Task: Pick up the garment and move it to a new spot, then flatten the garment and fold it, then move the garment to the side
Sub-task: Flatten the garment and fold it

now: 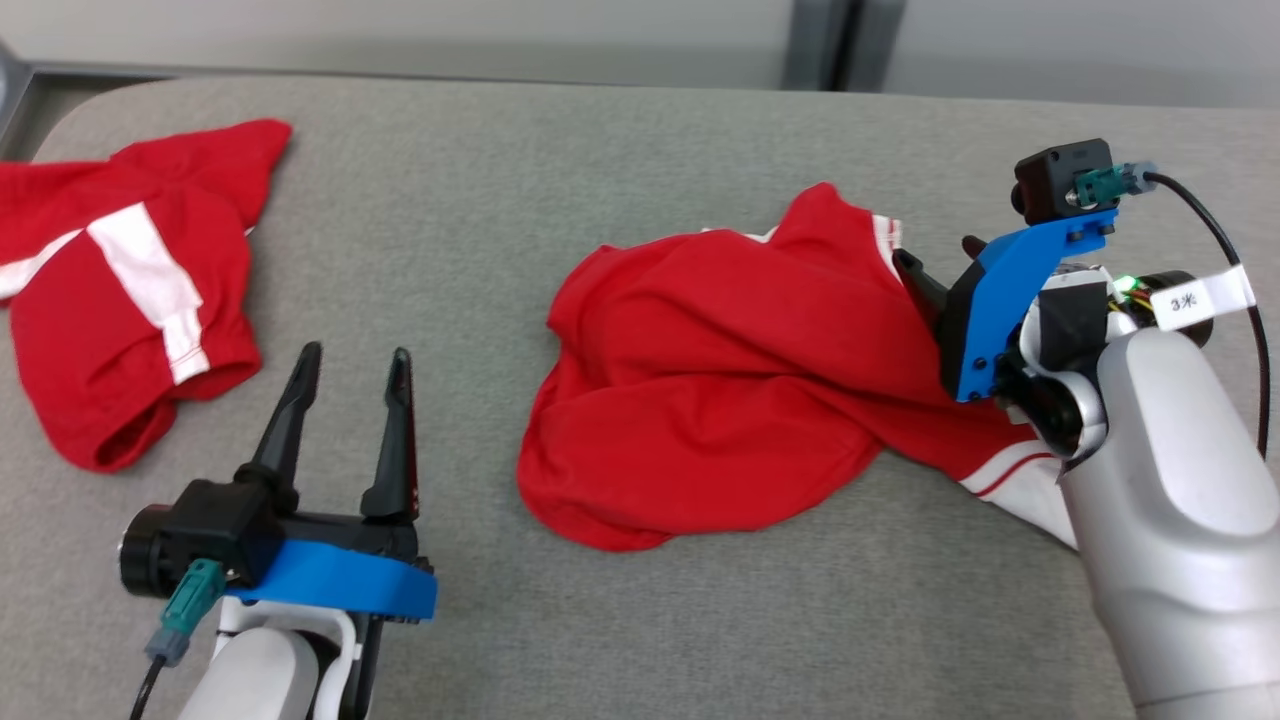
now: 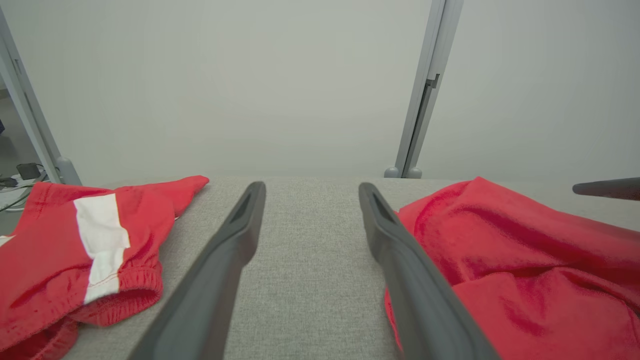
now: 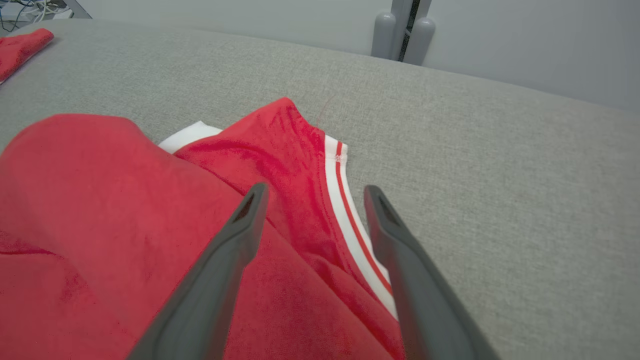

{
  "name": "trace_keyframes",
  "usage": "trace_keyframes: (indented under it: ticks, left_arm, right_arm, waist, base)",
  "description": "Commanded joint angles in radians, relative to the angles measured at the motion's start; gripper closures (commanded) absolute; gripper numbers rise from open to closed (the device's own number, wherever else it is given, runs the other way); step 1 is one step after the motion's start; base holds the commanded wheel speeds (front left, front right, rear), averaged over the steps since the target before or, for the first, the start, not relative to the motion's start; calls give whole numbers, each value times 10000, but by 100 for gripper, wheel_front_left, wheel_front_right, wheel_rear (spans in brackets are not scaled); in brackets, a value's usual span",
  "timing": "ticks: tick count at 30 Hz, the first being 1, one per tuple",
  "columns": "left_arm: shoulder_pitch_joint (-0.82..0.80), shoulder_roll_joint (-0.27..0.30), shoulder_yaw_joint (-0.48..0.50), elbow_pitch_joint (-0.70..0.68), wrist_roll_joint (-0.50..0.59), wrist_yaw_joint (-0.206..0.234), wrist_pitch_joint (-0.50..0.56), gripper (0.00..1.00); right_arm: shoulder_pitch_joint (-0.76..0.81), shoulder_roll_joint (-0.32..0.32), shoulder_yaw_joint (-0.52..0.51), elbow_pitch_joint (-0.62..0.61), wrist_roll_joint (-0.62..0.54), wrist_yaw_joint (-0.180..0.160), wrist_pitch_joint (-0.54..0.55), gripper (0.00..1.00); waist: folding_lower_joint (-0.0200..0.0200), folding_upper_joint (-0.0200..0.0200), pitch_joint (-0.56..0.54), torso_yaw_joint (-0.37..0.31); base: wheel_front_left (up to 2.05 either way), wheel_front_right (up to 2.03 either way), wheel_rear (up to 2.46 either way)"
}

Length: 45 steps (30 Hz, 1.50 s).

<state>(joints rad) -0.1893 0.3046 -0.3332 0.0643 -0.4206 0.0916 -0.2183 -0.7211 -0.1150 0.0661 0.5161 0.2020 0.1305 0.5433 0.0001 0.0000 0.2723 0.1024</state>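
Garment: red, white-trimmed, one item, lying in a rumpled heap on the grey table, just toward 3 o'clock of centre in the head view; folds doubled over one another, not yet flat. Right gripper: at the heap's 3 o'clock edge, fingers spread wide, straddling the striped trim and pinching nothing. I judge the cloth rests on the table under its own weight, set down at its new spot, with flattening the step now due. Left gripper: at 7 o'clock, fingers likewise spread and empty, over bare table between the two cloths. I judge it is placed to take the heap's 9 o'clock edge once spreading calls for two holds. Other garment: red with a white band, at 10 o'clock, well apart, seemingly no part of this step.
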Motion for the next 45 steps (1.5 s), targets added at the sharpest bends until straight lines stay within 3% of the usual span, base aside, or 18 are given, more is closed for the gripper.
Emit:
trace_keyframes:
  ticks: [1,9,14,15,16,23,33,34,35,36,40,45]
  left_arm:
    - [-187,-40,-14,42,53,-37,-26,0]
    - [-914,-402,-552,465,153,-403,-88,0]
    - [-1146,-458,-680,695,153,-553,-153,0]
    - [-1166,-449,-677,722,153,-565,-169,0]
    - [-1189,-442,-672,749,152,-583,-191,0]
    - [-1272,-371,-554,869,120,-589,-290,0]
    - [-1281,-394,-686,1036,111,-693,-349,0]
    - [-1283,-404,-709,1055,114,-705,-354,0]
    - [-1281,-408,-726,1077,117,-716,-361,0]
    - [-1273,-410,-739,1092,118,-724,-368,0]
    - [-1186,-363,-737,1165,91,-698,-393,0]
    - [-977,-319,-746,1342,11,-683,-382,0]
  right_arm:
    - [-201,-125,29,225,-97,5,-2,0]
    - [-1173,-709,-90,2704,-537,5,117,0]
    - [-1265,-464,403,3969,-16,19,1066,0]
    - [-1345,-427,609,3995,71,22,1093,76]
    - [-1456,-430,803,3976,202,31,1079,100]
    - [-2508,-1268,535,3465,247,3,-1246,100]
    - [-3356,-2095,-2514,4673,-1607,3,-3232,100]
    - [-3373,-2133,-2737,4742,-1821,3,-3378,80]
    - [-3364,-2150,-3002,4798,-2037,3,-3547,31]
    - [-3363,-2114,-3276,4815,-2159,3,-3754,0]
    - [-3161,-1800,-3849,4868,-2686,5,-4523,0]
    - [-2550,-1237,-3668,4751,-2539,3,-5488,0]
  waist:
    - [-1,0,359,385]
    - [-1,0,826,1011]
    - [-1,0,958,1053]
    - [-1,0,985,1032]
    - [-1,0,1003,1011]
    - [-1,0,959,751]
    - [-1,0,754,709]
    - [-1,0,745,719]
    - [-1,0,734,727]
    - [-1,0,721,729]
    - [-1,0,594,648]
    - [-1,0,190,413]
  base:
    - [0,0,0]
    - [0,0,0]
    - [0,0,0]
    - [0,0,0]
    - [0,0,0]
    - [0,0,0]
    - [0,0,0]
    - [0,0,0]
    - [0,0,0]
    - [0,0,0]
    - [0,0,0]
    - [0,0,0]
